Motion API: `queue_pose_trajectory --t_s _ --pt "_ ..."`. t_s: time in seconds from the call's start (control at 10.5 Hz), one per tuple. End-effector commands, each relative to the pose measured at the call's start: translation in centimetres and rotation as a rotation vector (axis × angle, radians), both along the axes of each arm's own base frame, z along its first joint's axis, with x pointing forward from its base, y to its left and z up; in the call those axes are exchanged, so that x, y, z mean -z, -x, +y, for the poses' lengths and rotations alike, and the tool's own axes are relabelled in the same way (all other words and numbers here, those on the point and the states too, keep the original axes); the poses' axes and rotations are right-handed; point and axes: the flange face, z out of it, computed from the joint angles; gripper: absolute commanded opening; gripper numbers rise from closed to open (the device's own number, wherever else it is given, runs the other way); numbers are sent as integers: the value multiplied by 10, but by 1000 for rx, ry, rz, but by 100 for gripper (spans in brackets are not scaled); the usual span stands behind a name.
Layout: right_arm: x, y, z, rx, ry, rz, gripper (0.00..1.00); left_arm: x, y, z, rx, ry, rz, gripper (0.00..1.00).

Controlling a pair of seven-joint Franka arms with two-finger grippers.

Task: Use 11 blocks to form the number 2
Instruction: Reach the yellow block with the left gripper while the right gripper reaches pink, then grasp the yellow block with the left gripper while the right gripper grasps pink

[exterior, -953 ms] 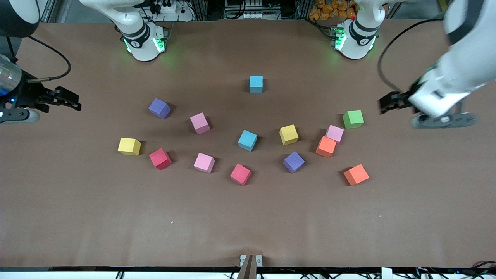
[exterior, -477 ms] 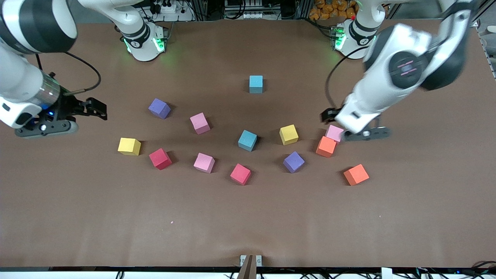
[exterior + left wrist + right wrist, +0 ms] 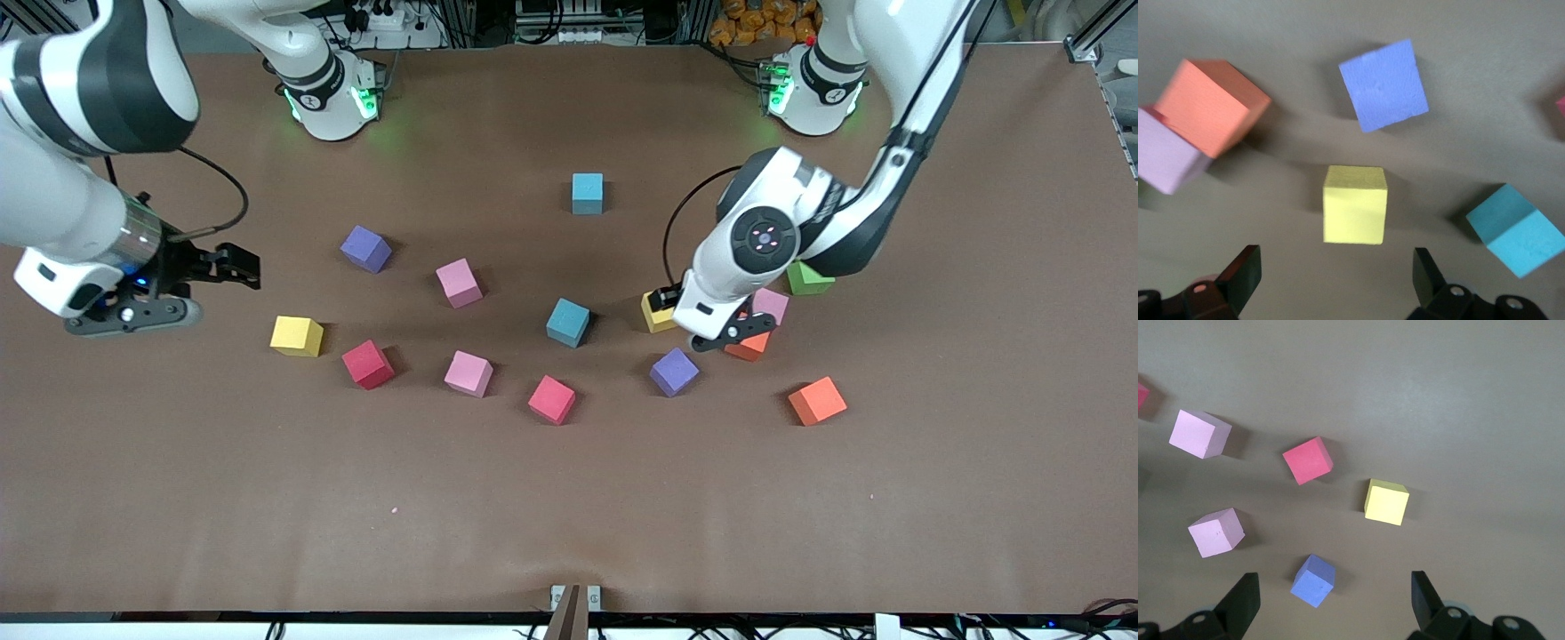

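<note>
- The table [image 3: 569, 498] is the biggest thing here, and the blocks lie scattered over its middle — no two rows joined, so the number 2 is not begun. The risk across all of it is a careless sweep of an arm shoving cubes about.
- The left arm reaches down among the crowd toward its own end; the left gripper [image 3: 1337, 280] hangs over a yellow block [image 3: 1354, 204] with its jaws spread wide and nothing between them. It looks set to take that cube — if it drops off-centre, a finger could land on the top face and squash or tip the foam.
- The right gripper [image 3: 1333, 603] is over bare table at the right arm's end, jaws also apart and empty, coming down and inward; the other yellow block [image 3: 297, 336] sits near it.
- Close by the target, an orange block [image 3: 1211, 107] touches a pink block [image 3: 1168, 157], and a purple block [image 3: 1384, 85] and a cyan block [image 3: 1515, 230] stand near. A wide finger coming down could nudge one of them, I'd guess.
- The green cube [image 3: 807, 280], half hidden under the left arm, is a spare — picking it by mistake would spoil the digit.
</note>
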Motion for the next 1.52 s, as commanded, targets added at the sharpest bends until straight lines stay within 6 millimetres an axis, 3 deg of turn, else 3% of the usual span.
queue_pose_trajectory --t_s 0.0,0.1,0.38,0.67,0.86,1.14,1.24,1.43 --pt "32 -11 28 -62 -11 14 100 22 14 -5 -24 -38 -35 100" --pt "45 -10 51 -85 -18 32 100 38 21 -16 -7 -62 -38 100" --pt "86 -18 92 -125 -40 29 100 66 24 -22 -24 -50 -23 100" --pt "144 -37 109 -124 -50 -5 100 88 26 -24 19 -72 -36 100" --pt "155 -27 127 -153 -42 28 100 102 24 -19 6 -70 -25 100" --pt "179 -4 123 -152 -40 97 100 107 23 -8 -40 -83 -12 29" --pt "182 0 134 -159 -60 102 100 107 24 -5 -100 -98 -8 8" --pt "185 3 147 -178 -64 91 100 94 33 -2 -218 -129 -15 2"
